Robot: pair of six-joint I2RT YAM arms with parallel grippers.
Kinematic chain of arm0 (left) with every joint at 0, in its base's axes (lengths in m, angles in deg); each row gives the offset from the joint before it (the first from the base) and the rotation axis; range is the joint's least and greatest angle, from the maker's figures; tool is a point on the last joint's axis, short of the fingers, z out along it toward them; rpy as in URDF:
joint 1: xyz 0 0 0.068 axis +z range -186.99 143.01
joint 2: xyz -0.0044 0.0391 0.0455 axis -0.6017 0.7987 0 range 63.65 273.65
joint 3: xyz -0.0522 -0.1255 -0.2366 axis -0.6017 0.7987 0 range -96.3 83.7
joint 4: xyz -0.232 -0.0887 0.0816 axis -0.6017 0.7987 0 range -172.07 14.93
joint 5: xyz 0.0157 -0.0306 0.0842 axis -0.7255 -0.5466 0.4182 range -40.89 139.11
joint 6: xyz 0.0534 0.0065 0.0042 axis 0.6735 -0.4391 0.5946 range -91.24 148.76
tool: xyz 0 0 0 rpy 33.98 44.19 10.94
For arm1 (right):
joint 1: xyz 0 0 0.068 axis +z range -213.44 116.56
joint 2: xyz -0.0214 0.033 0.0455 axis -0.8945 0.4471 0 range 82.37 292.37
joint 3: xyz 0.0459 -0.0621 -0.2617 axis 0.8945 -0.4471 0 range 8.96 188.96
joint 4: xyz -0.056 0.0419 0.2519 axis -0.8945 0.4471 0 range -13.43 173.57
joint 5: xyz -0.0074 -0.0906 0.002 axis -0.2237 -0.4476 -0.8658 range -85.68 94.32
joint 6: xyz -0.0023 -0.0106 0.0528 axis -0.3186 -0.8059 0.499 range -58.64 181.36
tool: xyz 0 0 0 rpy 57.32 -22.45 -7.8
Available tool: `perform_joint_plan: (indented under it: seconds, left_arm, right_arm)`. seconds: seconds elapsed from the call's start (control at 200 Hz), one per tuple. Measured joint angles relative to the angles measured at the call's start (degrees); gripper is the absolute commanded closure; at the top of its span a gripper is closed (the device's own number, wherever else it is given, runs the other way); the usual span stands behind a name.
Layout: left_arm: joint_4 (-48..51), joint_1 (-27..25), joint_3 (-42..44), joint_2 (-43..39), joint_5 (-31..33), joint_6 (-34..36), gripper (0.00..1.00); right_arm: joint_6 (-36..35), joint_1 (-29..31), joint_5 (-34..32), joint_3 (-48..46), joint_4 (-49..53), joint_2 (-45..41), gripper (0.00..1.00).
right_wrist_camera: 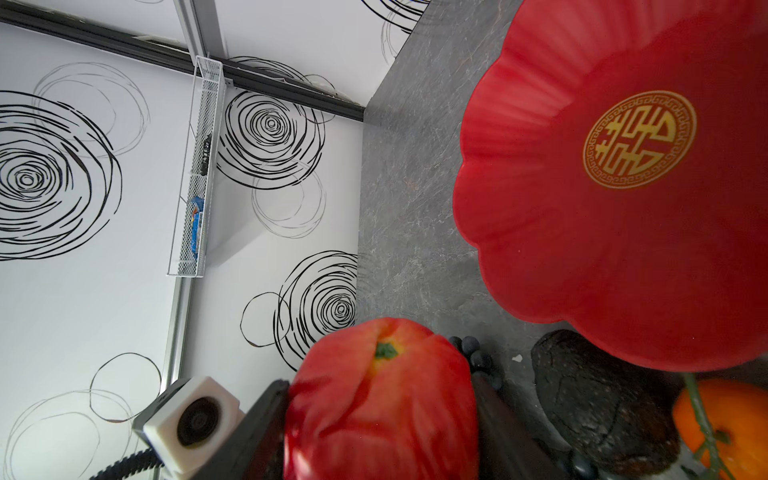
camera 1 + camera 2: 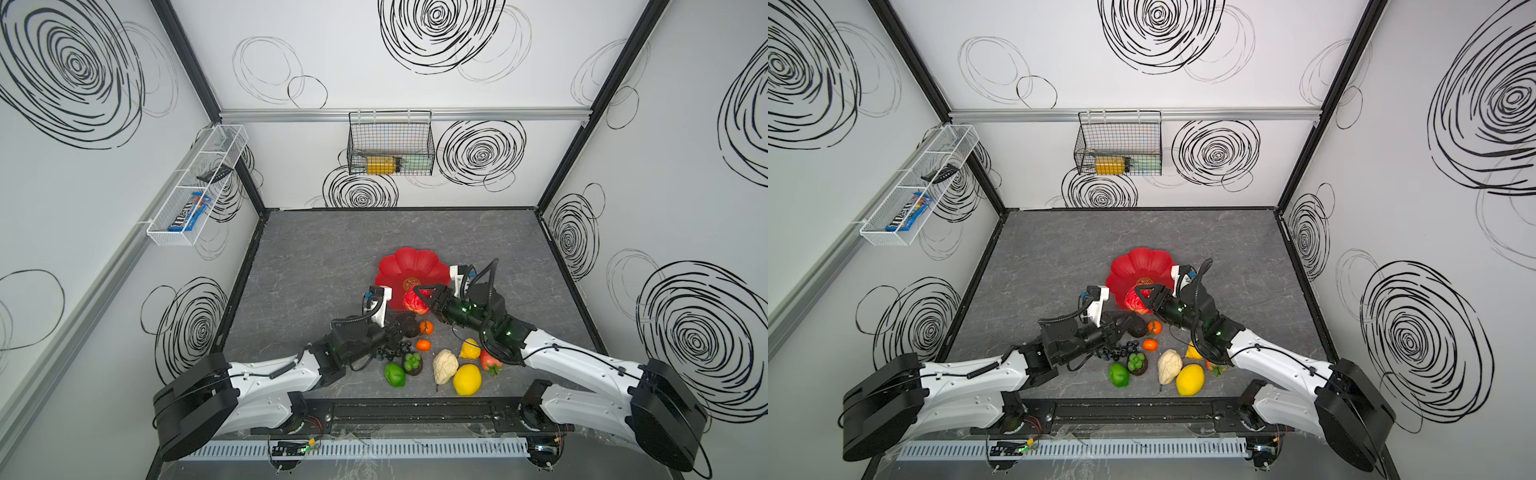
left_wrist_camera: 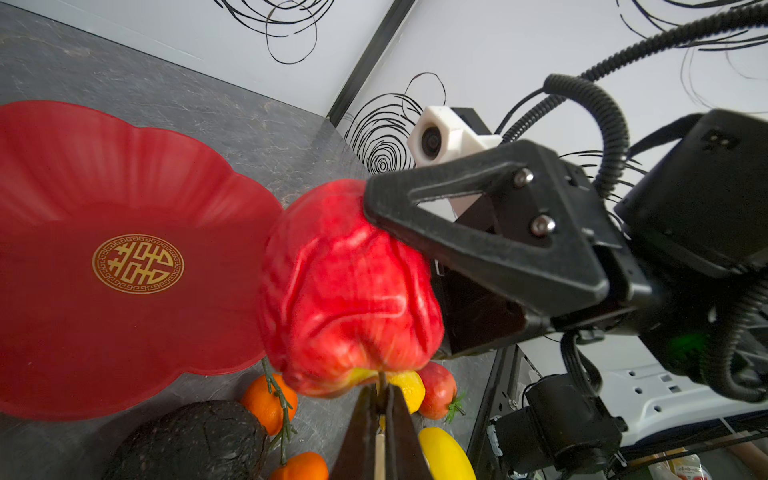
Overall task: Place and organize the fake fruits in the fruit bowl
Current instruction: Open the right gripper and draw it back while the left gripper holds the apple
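The red flower-shaped fruit bowl [image 2: 409,266] [image 2: 1142,264] [image 3: 124,332] [image 1: 602,249] lies mid-table with only its gold emblem inside. My right gripper [image 2: 420,301] [image 1: 382,419] is shut on a red apple [image 2: 415,302] [image 2: 1136,301] [image 3: 349,291] [image 1: 382,399], held over the bowl's near rim. My left gripper [image 2: 1120,326] [image 3: 380,395] is shut with nothing in it, beside the black avocado [image 2: 412,329] [image 3: 195,440]. On the table lie two oranges [image 2: 426,327] [image 2: 423,345], dark grapes [image 2: 392,351], green fruits [image 2: 395,375], a cream lumpy fruit [image 2: 444,365], a lemon [image 2: 467,379] and a strawberry [image 2: 490,362].
A black wire basket [image 2: 390,143] with a yellow-labelled bottle hangs on the back wall. A white wire basket [image 2: 197,187] with a blue candy packet hangs on the left wall. A black rail [image 2: 415,409] runs along the table's front edge between the arm bases.
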Motion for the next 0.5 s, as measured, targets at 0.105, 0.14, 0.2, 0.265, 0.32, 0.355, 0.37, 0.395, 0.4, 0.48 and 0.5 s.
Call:
perform_joint_plan:
  seconds: [0.105, 0.14, 0.2, 0.265, 0.32, 0.355, 0.37, 0.395, 0.4, 0.48, 0.5]
  left_arm:
    - [0.3, 0.0, 0.0, 0.0, 0.0, 0.0, 1.00]
    - [0.6, 0.0, 0.0, 0.0, 0.0, 0.0, 1.00]
    - [1.1, 0.0, 0.0, -0.2, 0.1, 0.1, 1.00]
    - [2.5, 0.1, -0.4, -0.4, 0.3, 0.3, 1.00]
    - [4.1, 0.3, -1.1, -0.6, 0.3, 0.7, 1.00]
    - [5.1, 0.5, -1.6, -0.7, 0.5, 0.8, 1.00]
    - [5.4, 0.5, -1.8, -0.7, 0.5, 0.9, 1.00]
    - [6.1, 0.7, -2.2, -0.8, 0.6, 1.1, 1.00]
    - [6.5, 0.8, -2.4, -0.8, 0.6, 1.1, 1.00]
    - [10.0, 1.4, -4.1, -1.0, 0.7, 1.8, 1.00]
    - [11.1, 1.6, -4.7, -1.0, 0.8, 2.0, 1.00]
  right_arm:
    - [0.0, 0.0, 0.0, 0.0, 0.0, 0.1, 0.36]
    - [0.0, 0.0, 0.0, 0.0, 0.0, 0.2, 0.34]
    - [-0.1, 0.0, 0.0, 0.3, 0.1, 0.7, 0.29]
    - [-0.5, 0.1, -0.1, 0.7, 0.6, 1.1, 0.24]
    - [-0.7, 0.2, -0.5, 0.9, 1.2, 1.2, 0.19]
    - [-0.8, 0.2, -0.7, 1.0, 1.6, 1.2, 0.15]
    - [-0.9, 0.2, -0.9, 1.1, 1.8, 1.2, 0.14]
    - [-0.9, 0.2, -1.0, 1.1, 1.9, 1.2, 0.12]
    - [-0.9, 0.2, -1.0, 1.1, 2.0, 1.2, 0.12]
    - [-1.2, 0.2, -1.6, 1.1, 2.8, 1.2, 0.06]
    - [-1.4, 0.1, -1.7, 1.1, 3.1, 1.1, 0.05]
